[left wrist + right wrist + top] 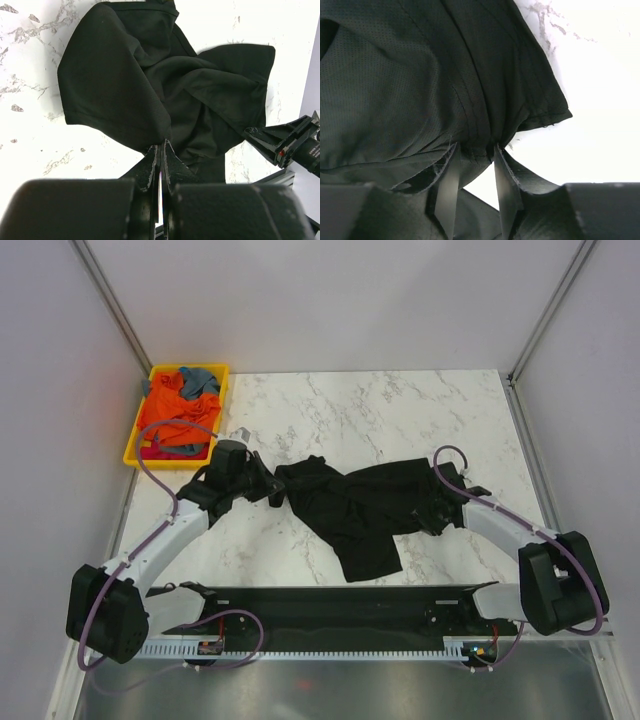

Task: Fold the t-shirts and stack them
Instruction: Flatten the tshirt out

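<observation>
A large black t-shirt (360, 505) lies crumpled across the middle of the marble table (380, 410). My left gripper (272, 486) is shut on its left edge. In the left wrist view the fingertips (162, 145) pinch a fold of the black cloth (150, 85). My right gripper (432, 508) is closing on the shirt's right side. In the right wrist view a bunch of black cloth (420, 85) is gathered between the fingers, at the gripper (476, 152). An orange t-shirt (178, 405) and a grey-blue one (200, 380) lie heaped in the yellow tray.
The yellow plastic tray (134, 440) stands at the far left by the left wall. White walls close in the table on three sides. A black rail (340, 605) runs along the near edge between the arm bases. The right arm (290, 142) shows in the left wrist view.
</observation>
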`<state>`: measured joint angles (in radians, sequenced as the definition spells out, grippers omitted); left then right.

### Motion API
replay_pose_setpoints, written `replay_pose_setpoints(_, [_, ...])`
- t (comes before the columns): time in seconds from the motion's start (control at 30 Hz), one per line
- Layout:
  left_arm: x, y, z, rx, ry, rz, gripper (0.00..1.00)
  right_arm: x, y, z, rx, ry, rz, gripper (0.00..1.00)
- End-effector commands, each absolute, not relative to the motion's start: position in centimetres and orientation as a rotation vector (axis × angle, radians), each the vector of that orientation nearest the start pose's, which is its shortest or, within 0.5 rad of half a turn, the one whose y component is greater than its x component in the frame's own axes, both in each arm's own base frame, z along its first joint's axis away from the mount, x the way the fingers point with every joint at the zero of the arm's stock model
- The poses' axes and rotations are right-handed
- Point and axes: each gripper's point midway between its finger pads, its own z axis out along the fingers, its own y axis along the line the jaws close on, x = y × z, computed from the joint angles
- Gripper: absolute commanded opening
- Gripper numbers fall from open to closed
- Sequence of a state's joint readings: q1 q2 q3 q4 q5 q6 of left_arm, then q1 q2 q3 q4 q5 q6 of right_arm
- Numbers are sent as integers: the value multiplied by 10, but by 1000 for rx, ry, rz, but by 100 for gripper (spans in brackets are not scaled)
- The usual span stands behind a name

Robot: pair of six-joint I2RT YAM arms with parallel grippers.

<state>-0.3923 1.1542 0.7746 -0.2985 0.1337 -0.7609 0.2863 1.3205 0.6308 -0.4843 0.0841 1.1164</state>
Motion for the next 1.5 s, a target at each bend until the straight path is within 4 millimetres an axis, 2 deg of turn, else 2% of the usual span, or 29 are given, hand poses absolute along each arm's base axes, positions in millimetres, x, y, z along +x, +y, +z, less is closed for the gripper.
replay_pose_setpoints(0.0, [293, -176, 143, -327, 2314, -747, 2, 254, 93, 29, 1165, 2448, 284, 39])
replay_pose_setpoints(0.1, [293, -176, 141, -333, 2319, -742, 2, 256, 93, 31, 1158, 2432, 300, 29])
replay_pose_setpoints(0.13, [293, -176, 142, -334, 2318, -744, 2, 257, 94, 32, 1153, 2426, 307, 23])
replay_pose_setpoints(0.23, [294, -176, 142, -337, 2314, -743, 2, 264, 90, 42, 1116, 2395, 299, 14])
replay_pose_setpoints(0.33, [293, -176, 143, -334, 2315, -745, 2, 269, 86, 53, 1085, 2365, 286, 0])
replay_pose_setpoints(0.5, [293, -176, 142, -337, 2317, -748, 2, 272, 80, 67, 1060, 2347, 248, 0])
replay_pose_setpoints(0.53, [293, -176, 143, -338, 2315, -749, 2, 273, 80, 68, 1056, 2348, 247, 3])
replay_pose_setpoints(0.7, [288, -176, 136, -347, 2332, -754, 2, 266, 81, 61, 1059, 2371, 245, 13])
replay_pose_setpoints(0.8, [286, -176, 133, -349, 2341, -754, 2, 264, 83, 57, 1051, 2377, 268, 15])
replay_pose_setpoints(0.93, [287, -177, 134, -347, 2341, -760, 2, 266, 86, 56, 1047, 2376, 288, 25])
replay_pose_setpoints(1.17, [290, -179, 137, -345, 2335, -764, 2, 270, 89, 58, 1035, 2378, 300, 28])
replay_pose_setpoints(1.47, [289, -178, 134, -345, 2346, -760, 2, 273, 92, 60, 1040, 2374, 326, 26])
